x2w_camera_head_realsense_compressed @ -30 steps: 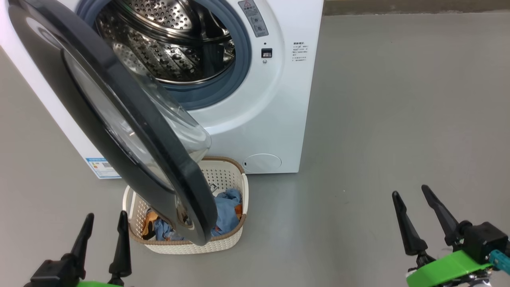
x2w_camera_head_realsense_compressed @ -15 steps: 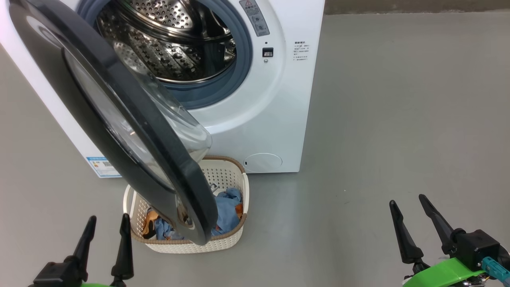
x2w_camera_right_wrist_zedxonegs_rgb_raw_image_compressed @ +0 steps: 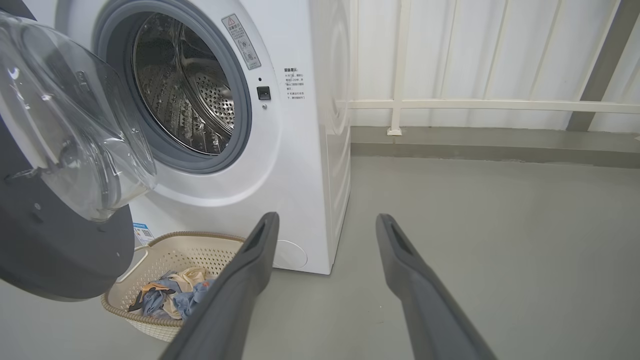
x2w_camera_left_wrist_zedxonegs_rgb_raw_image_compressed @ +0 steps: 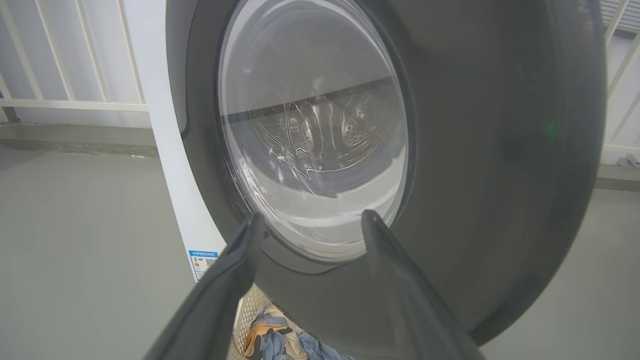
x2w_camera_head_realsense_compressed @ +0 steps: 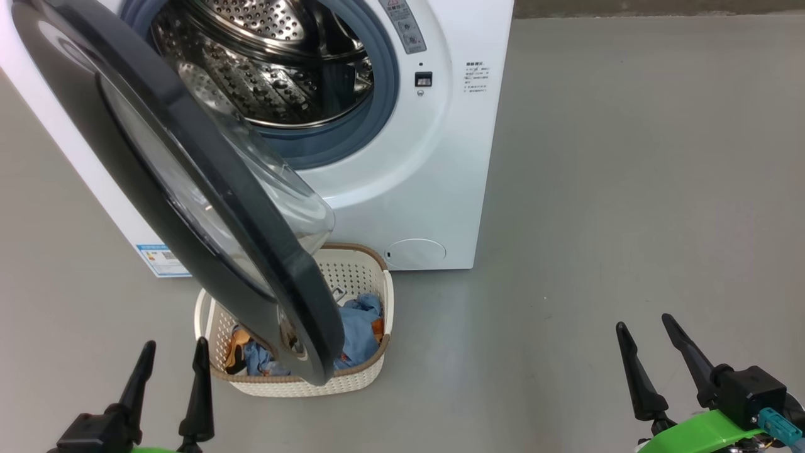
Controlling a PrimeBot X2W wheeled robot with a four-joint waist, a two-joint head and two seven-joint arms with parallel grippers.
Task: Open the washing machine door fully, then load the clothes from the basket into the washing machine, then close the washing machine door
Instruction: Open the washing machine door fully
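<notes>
Nearest, the left gripper (x2w_camera_head_realsense_compressed: 175, 344) and the right gripper (x2w_camera_head_realsense_compressed: 644, 322) hang low over the bare grey floor (x2w_camera_head_realsense_compressed: 629, 189). Each has its two long dark fingers spread wide and holds nothing, and the fingers point far, toward the machine. Neither touches anything; they look parked at the ready, well apart, with the work between them.

Just beyond the left gripper stands the small cream perforated basket with a brown woven-look rim (x2w_camera_head_realsense_compressed: 295, 385). Its mouth faces up and it sits close against the machine's foot, probably so that lifts into the drum are short. Light blue and orange-brown clothes (x2w_camera_head_realsense_compressed: 358, 327) lie crumpled inside.

Over the basket's left part hangs the large round door with a glossy black rim (x2w_camera_head_realsense_compressed: 302, 296). It is swung out from its hinge on the far left and stands almost edge-on to the robot. Its free edge points near, its outer face looks left and its clear dome looks right. I judge it only part-open: it still wants pushing left and far before the basket is easy to reach.

Farthest is the big white front-loading washing machine (x2w_camera_head_realsense_compressed: 440, 157), its steel perforated drum (x2w_camera_head_realsense_compressed: 270, 75) open toward the robot.
</notes>
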